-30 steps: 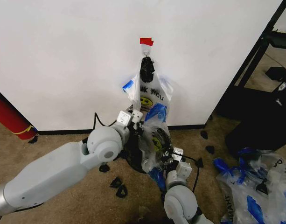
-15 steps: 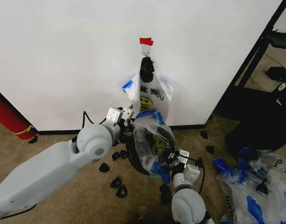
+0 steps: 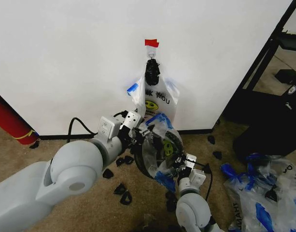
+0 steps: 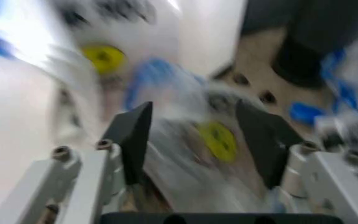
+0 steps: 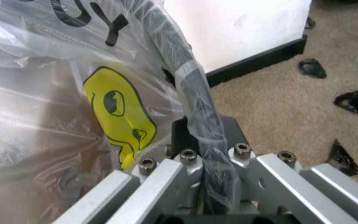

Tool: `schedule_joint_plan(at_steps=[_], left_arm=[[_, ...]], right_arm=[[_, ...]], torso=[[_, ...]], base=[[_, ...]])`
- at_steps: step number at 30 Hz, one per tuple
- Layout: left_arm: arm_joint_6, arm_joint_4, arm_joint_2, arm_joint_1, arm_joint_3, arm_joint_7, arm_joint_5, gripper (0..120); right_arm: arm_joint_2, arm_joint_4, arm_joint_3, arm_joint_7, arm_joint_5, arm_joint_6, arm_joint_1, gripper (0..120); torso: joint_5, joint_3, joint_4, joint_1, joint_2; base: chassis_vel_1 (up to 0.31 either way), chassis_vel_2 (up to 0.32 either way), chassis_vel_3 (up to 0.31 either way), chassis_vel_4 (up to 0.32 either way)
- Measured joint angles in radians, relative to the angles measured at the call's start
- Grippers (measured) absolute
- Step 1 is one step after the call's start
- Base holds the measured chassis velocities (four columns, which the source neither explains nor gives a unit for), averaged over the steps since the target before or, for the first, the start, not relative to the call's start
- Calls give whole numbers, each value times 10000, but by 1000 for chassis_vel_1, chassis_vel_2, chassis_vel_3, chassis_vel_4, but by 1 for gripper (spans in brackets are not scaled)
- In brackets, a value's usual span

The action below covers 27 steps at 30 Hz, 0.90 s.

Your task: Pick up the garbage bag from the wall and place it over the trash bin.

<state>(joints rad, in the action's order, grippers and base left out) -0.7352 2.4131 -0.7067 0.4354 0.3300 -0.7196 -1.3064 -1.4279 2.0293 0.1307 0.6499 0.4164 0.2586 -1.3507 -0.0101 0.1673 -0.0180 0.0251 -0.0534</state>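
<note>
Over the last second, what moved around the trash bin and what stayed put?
The left end effector rose near the bin's wall-side rim, jaws open, bag film between them. The right end effector shifted slightly outward, clamped on the garbage bag over the trash bin. The hanging bag stayed on its hook.

Camera set: one head view, two wrist views.
Head camera is looking forward and down from above both arms at the wall (image 3: pixel 65 58), carpet and bin (image 3: pixel 160 150), from some way off. Left wrist camera is looking out along its open gripper (image 4: pixel 195 135), close to the bag (image 4: pixel 185 154), wall to one side. Right wrist camera is sitting very near the bag (image 5: pixel 54 93) and bin rim (image 5: pixel 195 88), facing the baseboard (image 5: pixel 260 58). All three are sharing the bag on the bin.
</note>
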Motion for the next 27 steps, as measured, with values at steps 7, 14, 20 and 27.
schedule_joint_plan(at_steps=[7, 14, 20, 27], left_arm=[[0, -1340, -1019, -926, 2284, -1243, 17, 88], [-1, -2397, -1388, -1331, 3592, -1827, 644, 74], [-1, -2585, -1384, -1364, 3928, -1853, 842, 61], [-1, -2743, -1415, -1247, 3981, -1874, 1027, 46]], right_arm=[[-119, -100, 88, 77, -411, 18, 72, 0], [-90, -362, 193, -13, -436, 27, 183, 0], [-86, -464, 249, -14, -429, 34, 294, 0], [-93, -482, 247, -14, -418, 38, 335, 0]], torso=[[3, 1, -3, 1, 0], [2, 2, -1, 2, 1], [2, 1, 0, 1, 0], [2, 1, 0, 1, 0]], base=[[0, 0, 0, 0], [0, 0, 0, 0], [0, 0, 0, 0], [0, 0, 0, 0]])
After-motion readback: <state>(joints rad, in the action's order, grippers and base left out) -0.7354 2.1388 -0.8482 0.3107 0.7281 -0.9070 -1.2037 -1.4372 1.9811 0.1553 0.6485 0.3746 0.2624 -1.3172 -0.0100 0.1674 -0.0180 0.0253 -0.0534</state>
